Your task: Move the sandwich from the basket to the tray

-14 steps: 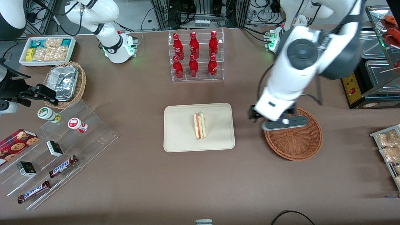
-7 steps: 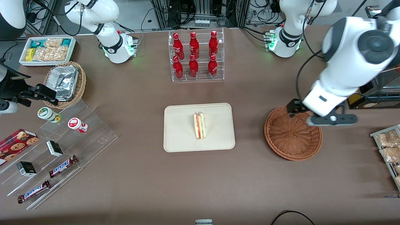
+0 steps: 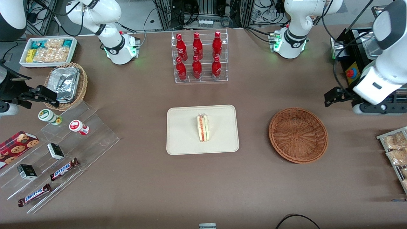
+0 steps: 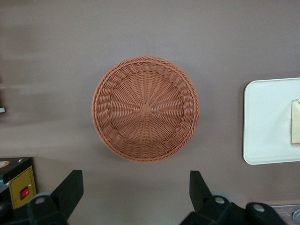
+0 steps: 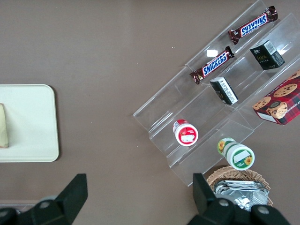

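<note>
Sandwich [image 3: 203, 128]: triangular wedge, pale bread, red, orange and green layers on the cut edge; lies on the tray near its middle, at the centre of the front frame; only its edge shows in the left wrist view [image 4: 295, 122]. Tray [image 3: 181, 140]: cream, rectangular, rounded corners, low rim; flat on the brown table [image 3: 143, 178], centre of the front frame. Basket [image 3: 298, 135]: round, reddish-brown wicker, nothing in it; sits on the table right of centre in the front frame, well apart from the tray; the left wrist view [image 4: 146, 108] looks straight down into it. Gripper [image 3: 365, 105]: left arm's, at the right edge of the front frame, raised above the table toward the working arm's end, off to the side of the basket and clear of it; fingers [image 4: 69, 190] spread wide, nothing between them. Rack of red bottles [image 3: 198, 57]: clear plastic, upper centre of the front frame, farther from the camera than the tray.
</note>
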Available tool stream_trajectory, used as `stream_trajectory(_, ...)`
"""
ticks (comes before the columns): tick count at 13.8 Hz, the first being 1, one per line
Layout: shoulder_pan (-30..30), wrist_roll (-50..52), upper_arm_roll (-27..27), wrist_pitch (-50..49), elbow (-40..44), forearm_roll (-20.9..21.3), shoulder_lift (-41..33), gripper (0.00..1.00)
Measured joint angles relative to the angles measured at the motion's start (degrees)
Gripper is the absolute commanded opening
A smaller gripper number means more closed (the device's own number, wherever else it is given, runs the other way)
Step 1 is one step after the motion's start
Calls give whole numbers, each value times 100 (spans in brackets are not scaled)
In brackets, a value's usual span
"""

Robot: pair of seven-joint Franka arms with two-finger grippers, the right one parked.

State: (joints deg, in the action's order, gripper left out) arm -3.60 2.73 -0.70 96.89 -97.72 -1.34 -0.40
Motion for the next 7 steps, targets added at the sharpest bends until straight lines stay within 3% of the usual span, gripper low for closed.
stream_trajectory(7, 142, -9, -4, -15, -97, 0, -154, 100)
